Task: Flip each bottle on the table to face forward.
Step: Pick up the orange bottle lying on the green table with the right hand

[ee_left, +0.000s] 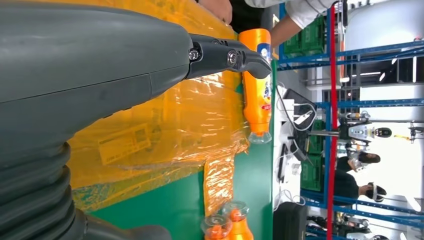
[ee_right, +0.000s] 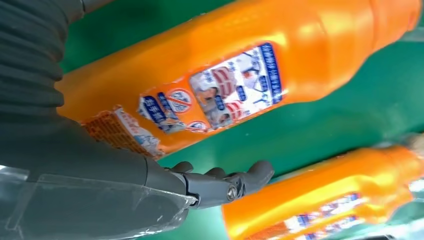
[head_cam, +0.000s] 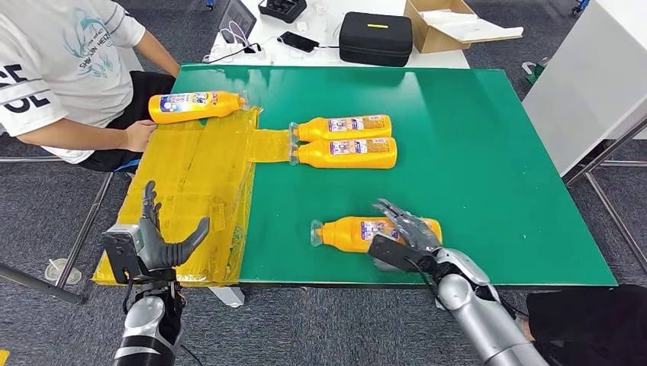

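My right hand (head_cam: 404, 229) hovers spread above the near bottle (head_cam: 358, 233); a glancing touch could roll it off the worktop (head_cam: 488, 152).

Left hand (head_cam: 156, 238) open, raised; right hand (head_cam: 404, 227) fingers spread, reaching forward.

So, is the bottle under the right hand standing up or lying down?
Lying down. The bottle rests on its side on the green table, cap toward the yellow sheet; the right hand is over it.
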You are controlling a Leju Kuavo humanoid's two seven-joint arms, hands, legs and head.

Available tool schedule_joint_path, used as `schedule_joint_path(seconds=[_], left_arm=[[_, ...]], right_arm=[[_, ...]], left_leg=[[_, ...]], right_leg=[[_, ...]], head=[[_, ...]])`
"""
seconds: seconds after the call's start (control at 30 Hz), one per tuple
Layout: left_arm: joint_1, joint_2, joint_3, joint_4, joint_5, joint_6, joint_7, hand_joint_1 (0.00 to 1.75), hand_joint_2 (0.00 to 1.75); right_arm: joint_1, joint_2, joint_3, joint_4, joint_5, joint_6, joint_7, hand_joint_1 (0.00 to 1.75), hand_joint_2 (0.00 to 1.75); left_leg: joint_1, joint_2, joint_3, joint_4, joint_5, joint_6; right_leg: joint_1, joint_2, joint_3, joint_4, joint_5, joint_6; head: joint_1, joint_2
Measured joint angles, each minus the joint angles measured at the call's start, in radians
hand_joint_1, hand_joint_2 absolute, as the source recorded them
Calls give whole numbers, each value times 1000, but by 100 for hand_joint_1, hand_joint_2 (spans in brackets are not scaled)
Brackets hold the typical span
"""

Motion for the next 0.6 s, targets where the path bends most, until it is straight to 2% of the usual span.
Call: schedule_joint_path(seconds=[0.2, 0.6], left_arm=[[0, 0, 5, 15, -6, -11, 0, 0, 175], [0, 0, 8, 21, -5, -25, 0, 0, 175]], right_arm=[[11, -86, -1, -33, -18, 28, 24, 0, 175], [66, -168, -15, -104, -15, 48, 69, 0, 175]], left_leg=[[-1, 0, 0, 0, 0, 0], [-1, 1, 0, 0, 0, 0]], right_leg=[[-1, 0, 0, 0, 0, 0], [0, 0, 0, 0, 0, 0]], head=[[0, 0], [0, 0]])
